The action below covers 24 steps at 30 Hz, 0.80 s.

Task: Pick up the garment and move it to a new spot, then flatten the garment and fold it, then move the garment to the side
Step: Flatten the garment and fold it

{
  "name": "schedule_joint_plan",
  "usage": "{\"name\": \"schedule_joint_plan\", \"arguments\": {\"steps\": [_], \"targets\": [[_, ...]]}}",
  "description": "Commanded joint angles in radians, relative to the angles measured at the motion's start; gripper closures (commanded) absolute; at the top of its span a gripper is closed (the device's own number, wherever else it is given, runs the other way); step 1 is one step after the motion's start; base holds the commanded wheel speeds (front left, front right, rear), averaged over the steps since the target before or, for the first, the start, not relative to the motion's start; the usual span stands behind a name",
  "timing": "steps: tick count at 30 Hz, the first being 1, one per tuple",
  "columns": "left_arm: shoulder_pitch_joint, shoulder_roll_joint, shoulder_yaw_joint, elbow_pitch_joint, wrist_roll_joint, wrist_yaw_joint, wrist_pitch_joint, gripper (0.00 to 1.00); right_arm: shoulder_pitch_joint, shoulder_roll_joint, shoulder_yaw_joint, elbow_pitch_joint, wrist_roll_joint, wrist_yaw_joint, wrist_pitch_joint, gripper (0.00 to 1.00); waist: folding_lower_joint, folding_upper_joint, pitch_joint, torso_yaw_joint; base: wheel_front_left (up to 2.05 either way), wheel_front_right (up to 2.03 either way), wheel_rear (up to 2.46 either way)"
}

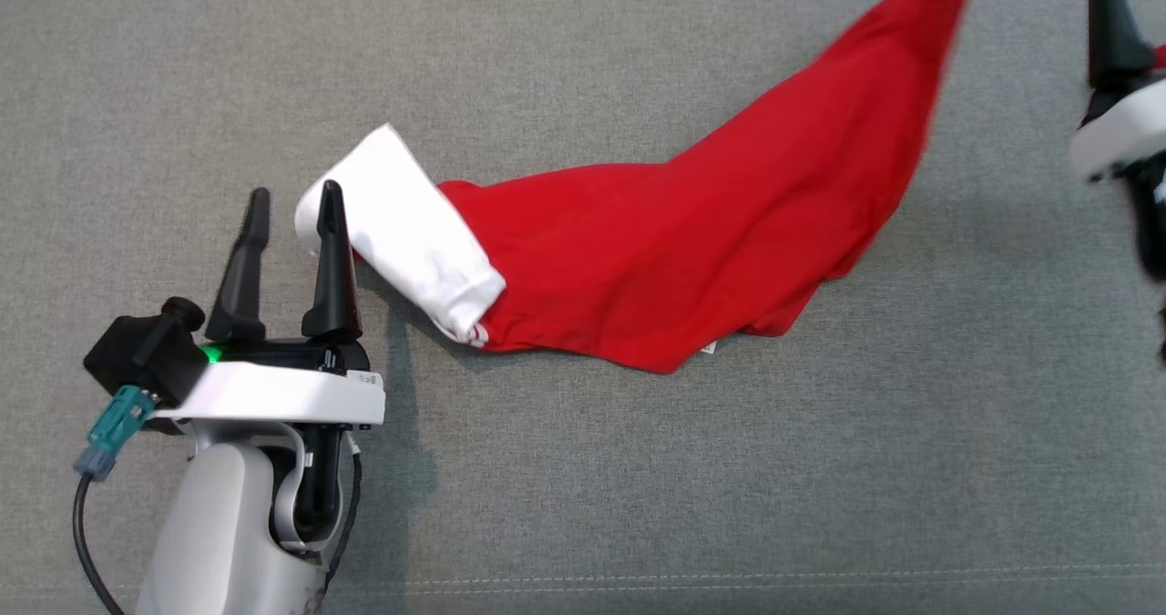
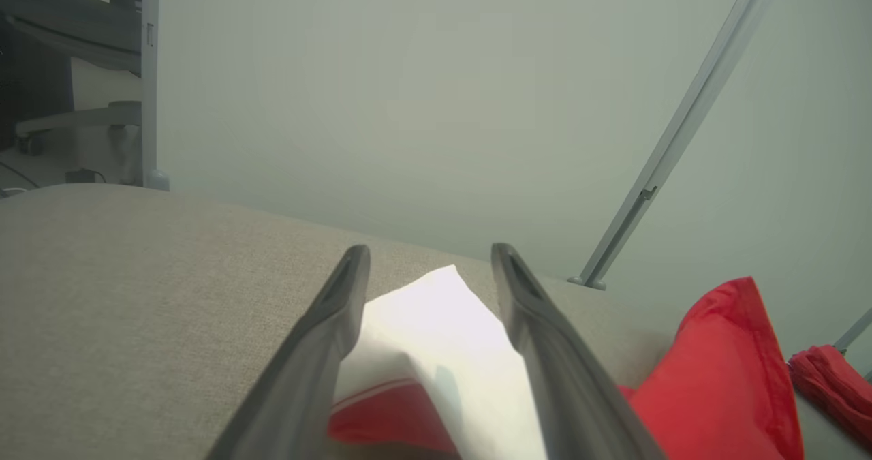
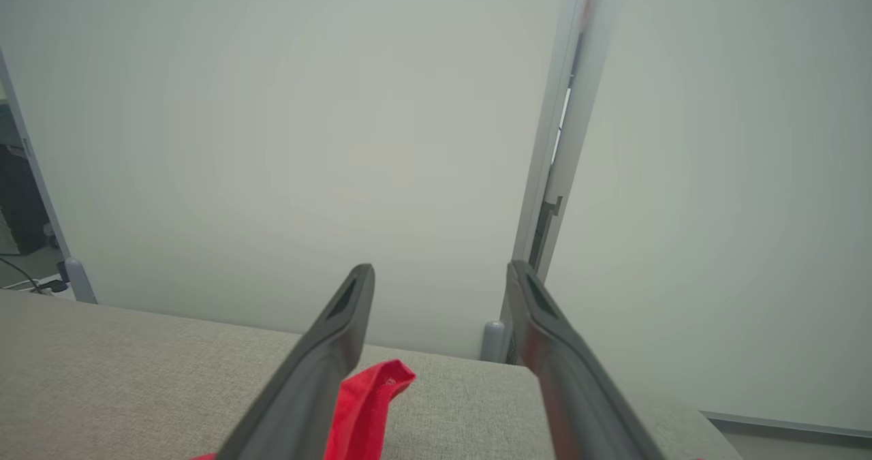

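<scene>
We're over the gray cushion (image 1: 638,487), and the garment (image 1: 692,241) lies stretched across it: a red shirt running from the middle of our head view up toward the upper right corner. Its white sleeve (image 1: 401,223) lies at the left end, across the red cloth. Our left gripper (image 1: 294,191) sits low at the left, fingers spread apart and gripping nothing. The inner finger overlaps the sleeve's end in the head view, and from the left wrist we see that white cloth between the two fingers. Whether a finger touches it, we can't tell. Over on the right, our right gripper (image 3: 439,268) is blurred at the head view's edge, apart from the shirt's main body. From its own wrist the fingers stand wide apart, with a red tip of cloth poking up beside the finger on that view's left, not pinched. The shirt's far corner looks smeared. A small white label (image 1: 709,349) peeks from the near hem.
</scene>
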<state>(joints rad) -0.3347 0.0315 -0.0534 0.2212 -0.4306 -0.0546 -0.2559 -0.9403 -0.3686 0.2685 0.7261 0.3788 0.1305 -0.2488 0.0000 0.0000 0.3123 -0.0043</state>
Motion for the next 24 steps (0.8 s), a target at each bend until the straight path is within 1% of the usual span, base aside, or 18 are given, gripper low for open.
{"name": "schedule_joint_plan", "arguments": {"steps": [1, 4, 5, 8, 10, 12, 14, 18, 22, 24], "targets": [[0.015, 0.019, 0.039, -0.065, 0.023, 0.023, -0.006, 0.00, 0.134, 0.062, -0.011, -0.099, -0.028, 0.000, -0.013, 0.00, 0.0000, 0.0000, -0.014, -0.005, 0.00, 0.00, 0.00], [0.058, 0.019, 0.044, -0.132, 0.065, 0.058, -0.006, 0.00, 0.304, 0.115, 0.032, -0.189, -0.030, 0.000, -0.013, 0.00, 0.0000, 0.0000, -0.032, -0.006, 0.00, 0.00, 0.00], [0.058, 0.019, 0.044, -0.132, 0.065, 0.058, -0.006, 0.00, 0.304, 0.115, 0.032, -0.189, -0.030, 0.000, -0.013, 0.00, 0.0000, 0.0000, -0.032, -0.006, 0.00, 0.00, 0.00], [0.095, 0.019, 0.040, -0.194, 0.090, 0.087, -0.006, 0.00, 0.457, 0.133, 0.079, -0.249, -0.016, 0.000, -0.013, 0.00, 0.0000, 0.0000, -0.046, 0.000, 0.00, 0.00, 0.00], [0.118, 0.019, 0.034, -0.222, 0.087, 0.097, -0.006, 0.00, 0.539, 0.140, 0.121, -0.269, -0.009, 0.000, -0.013, 0.00, 0.0000, 0.0000, -0.054, 0.002, 0.00, 0.00, 0.00], [0.140, 0.019, 0.025, -0.242, 0.091, 0.098, -0.006, 0.00, 0.592, 0.148, 0.166, -0.273, 0.000, 0.000, -0.013, 0.00, 0.0000, 0.0000, -0.063, -0.003, 0.00, 0.00, 0.00], [0.156, 0.019, 0.006, -0.250, 0.084, 0.091, -0.006, 0.00, 0.614, 0.147, 0.212, -0.260, 0.000, 0.000, -0.013, 0.00, 0.0000, 0.0000, -0.071, -0.003, 0.00, 0.00, 0.00], [0.166, 0.019, -0.030, -0.254, 0.082, 0.085, -0.006, 0.00, 0.600, 0.157, 0.263, -0.220, 0.010, 0.000, -0.013, 0.00, 0.0000, 0.0000, -0.081, 0.009, 0.00, 0.00, 0.00], [0.157, 0.019, -0.061, -0.263, 0.076, 0.087, -0.006, 0.00, 0.548, 0.161, 0.296, -0.131, -0.015, 0.000, -0.013, 0.00, 0.0000, 0.0000, -0.079, 0.033, 0.00, 0.00, 0.00], [0.153, 0.019, -0.071, -0.270, 0.074, 0.088, -0.006, 0.00, 0.515, 0.175, 0.297, -0.086, -0.024, 0.000, -0.013, 0.00, 0.0000, 0.0000, -0.074, 0.046, 0.00, 0.00, 0.00]]}}
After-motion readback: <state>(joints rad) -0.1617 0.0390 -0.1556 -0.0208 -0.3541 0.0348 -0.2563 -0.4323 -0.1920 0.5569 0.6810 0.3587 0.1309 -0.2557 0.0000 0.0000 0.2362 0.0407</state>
